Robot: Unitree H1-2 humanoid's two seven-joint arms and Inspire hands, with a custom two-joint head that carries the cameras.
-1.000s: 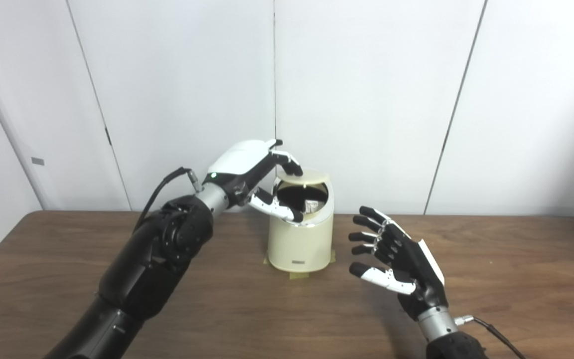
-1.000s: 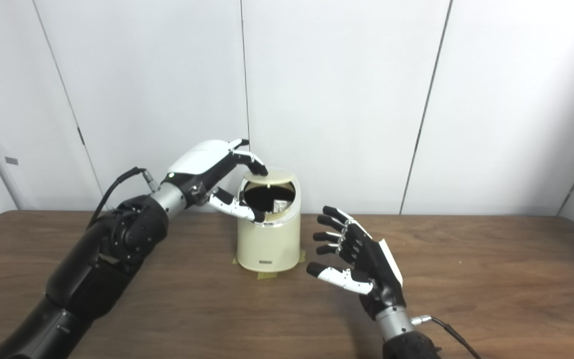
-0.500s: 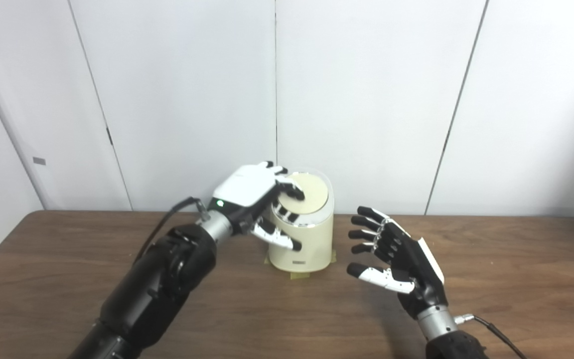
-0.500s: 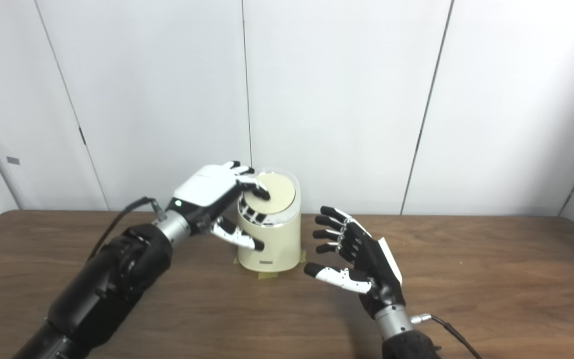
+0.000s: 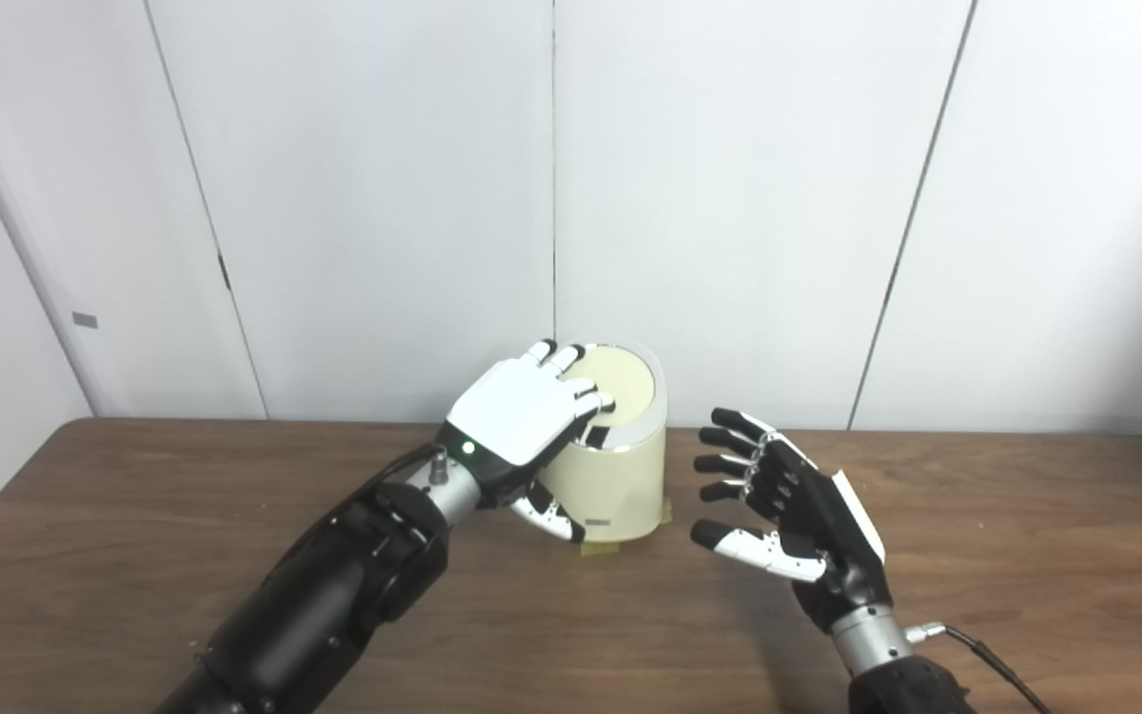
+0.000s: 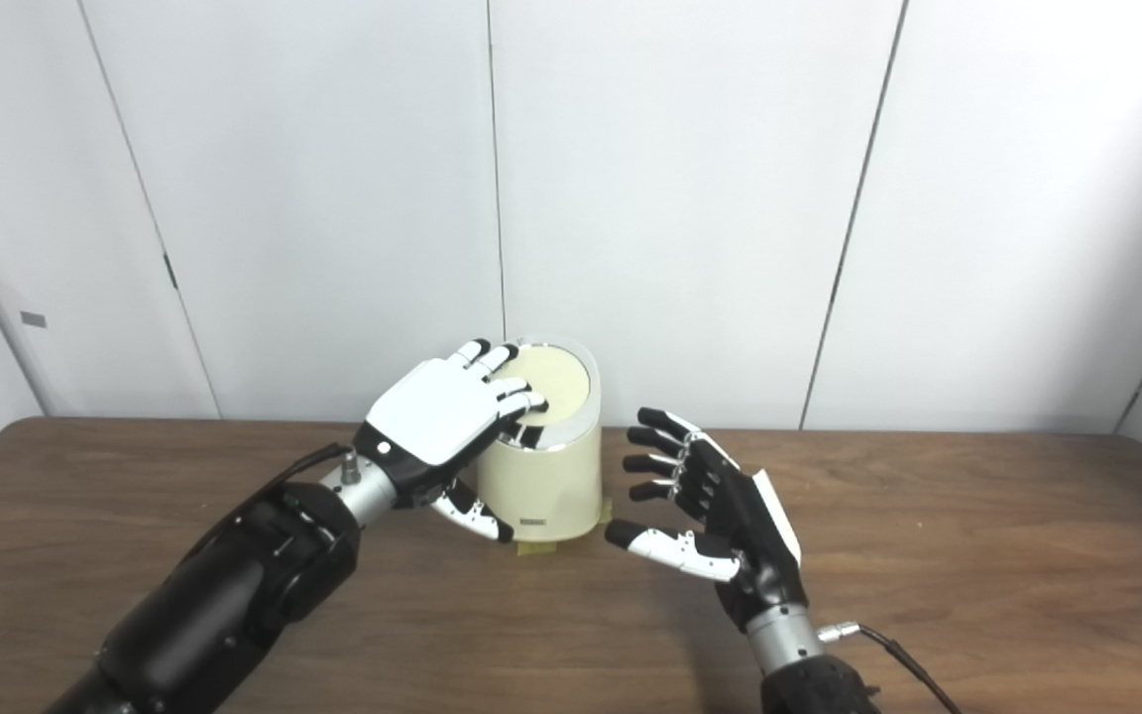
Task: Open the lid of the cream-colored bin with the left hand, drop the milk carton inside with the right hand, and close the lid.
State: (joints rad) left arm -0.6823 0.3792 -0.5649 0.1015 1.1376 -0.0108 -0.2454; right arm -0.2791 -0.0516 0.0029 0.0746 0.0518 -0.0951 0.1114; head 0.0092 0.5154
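Lid [image 5: 619, 386] now flat on top of the cream-colored bin [image 5: 616, 488]; a second ago it was tipped up and the dark opening showed with something pale inside, half a second ago it was nearly down. So the closing step looks done or all but done, and the carton drop is judged complete. Milk carton not visible in either view now; presumably inside the bin, hidden under the lid.

Left hand [image 5: 521, 416] has come down and flattened: palm down, fingers [image 5: 571, 359] extended and lying across the near left part of the lid, thumb [image 5: 553, 516] hanging down beside the bin wall on its left. Not clenched, not gripping anything, just pressing or resting on the lid. Earlier it was curled at the lid edge.

Right hand [image 6: 715, 521] is released and empty, fingers spread apart, palm turned toward the bin, hovering above the tabletop [image 6: 977, 555] just right of the bin, not touching it. Barely changed over the last second.

Bin stands upright near the tabletop's far edge, yellowish tape [image 5: 596, 548] at its base. Remaining: lift left hand off, confirm lid seated.
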